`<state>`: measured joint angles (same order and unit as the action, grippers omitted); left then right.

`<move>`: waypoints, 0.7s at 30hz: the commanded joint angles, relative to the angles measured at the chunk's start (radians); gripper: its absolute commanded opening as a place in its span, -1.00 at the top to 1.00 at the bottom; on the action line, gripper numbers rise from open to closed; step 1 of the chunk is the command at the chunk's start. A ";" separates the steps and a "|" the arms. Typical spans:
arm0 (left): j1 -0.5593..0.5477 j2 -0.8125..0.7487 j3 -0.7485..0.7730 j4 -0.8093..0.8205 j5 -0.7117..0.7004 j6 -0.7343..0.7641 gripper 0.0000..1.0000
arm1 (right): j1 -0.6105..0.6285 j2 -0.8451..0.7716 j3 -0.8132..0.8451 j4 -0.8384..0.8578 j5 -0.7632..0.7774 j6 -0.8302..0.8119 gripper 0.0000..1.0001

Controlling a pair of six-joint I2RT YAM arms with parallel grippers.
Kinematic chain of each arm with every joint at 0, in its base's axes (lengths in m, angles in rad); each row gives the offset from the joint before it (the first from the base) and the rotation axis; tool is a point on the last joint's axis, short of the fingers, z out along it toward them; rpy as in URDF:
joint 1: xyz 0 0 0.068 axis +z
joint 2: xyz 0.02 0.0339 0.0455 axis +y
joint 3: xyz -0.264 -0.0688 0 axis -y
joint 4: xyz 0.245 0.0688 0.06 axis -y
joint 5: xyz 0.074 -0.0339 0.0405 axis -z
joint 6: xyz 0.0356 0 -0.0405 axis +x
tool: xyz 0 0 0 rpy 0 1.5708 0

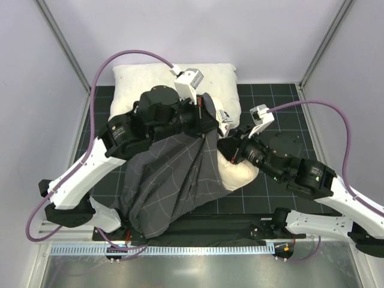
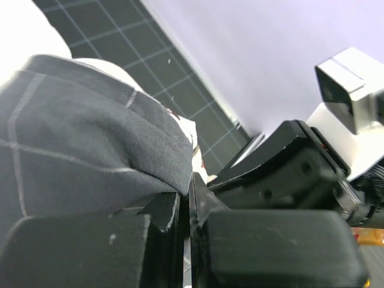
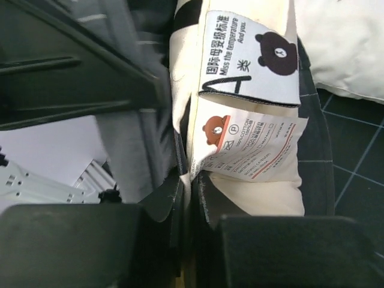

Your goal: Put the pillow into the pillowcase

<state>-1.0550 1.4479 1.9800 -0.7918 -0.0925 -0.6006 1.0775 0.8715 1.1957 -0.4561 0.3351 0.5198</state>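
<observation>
The dark grey pillowcase (image 1: 168, 180) with its thin light grid hangs from the middle of the table down toward the near edge. My left gripper (image 1: 210, 123) is shut on its upper hem, which shows in the left wrist view (image 2: 78, 150) running into the jaws (image 2: 186, 195). The cream pillow (image 1: 241, 175) bulges out of the case's right side. My right gripper (image 1: 224, 147) is shut on the pillow's edge by the bear-print labels (image 3: 240, 108), the jaws (image 3: 195, 186) closed just under them. The grey case (image 3: 129, 132) hangs left of that grip.
A larger plain white lumpy pillow (image 1: 135, 81) lies at the back of the black gridded mat (image 1: 282, 120), behind both grippers. It also shows in the right wrist view (image 3: 345, 48). Grey walls enclose the table; purple cables loop above both arms.
</observation>
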 commanded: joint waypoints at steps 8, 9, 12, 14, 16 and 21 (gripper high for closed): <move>0.085 -0.084 -0.088 0.198 0.088 0.019 1.00 | 0.042 -0.069 -0.034 0.047 -0.229 -0.061 0.92; 0.087 -0.095 -0.101 0.213 0.089 0.024 0.97 | 0.042 -0.066 -0.036 0.042 -0.248 -0.063 0.92; 0.087 -0.095 -0.096 0.210 0.148 0.019 0.67 | 0.042 -0.046 -0.045 0.036 -0.306 -0.069 0.92; 0.089 -0.078 -0.090 0.206 0.154 0.004 0.46 | 0.042 -0.032 -0.061 0.045 -0.321 -0.078 0.92; 0.089 -0.057 -0.096 0.198 0.166 -0.002 -0.02 | 0.042 -0.026 -0.077 0.065 -0.321 -0.079 0.92; 0.087 -0.021 -0.128 0.174 0.211 -0.030 -0.58 | 0.042 -0.031 -0.087 0.073 -0.295 -0.089 0.92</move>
<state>-0.9730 1.4071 1.8591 -0.7494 0.0704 -0.6170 1.0996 0.8299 1.1160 -0.4267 0.1234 0.4423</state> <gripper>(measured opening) 0.756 0.084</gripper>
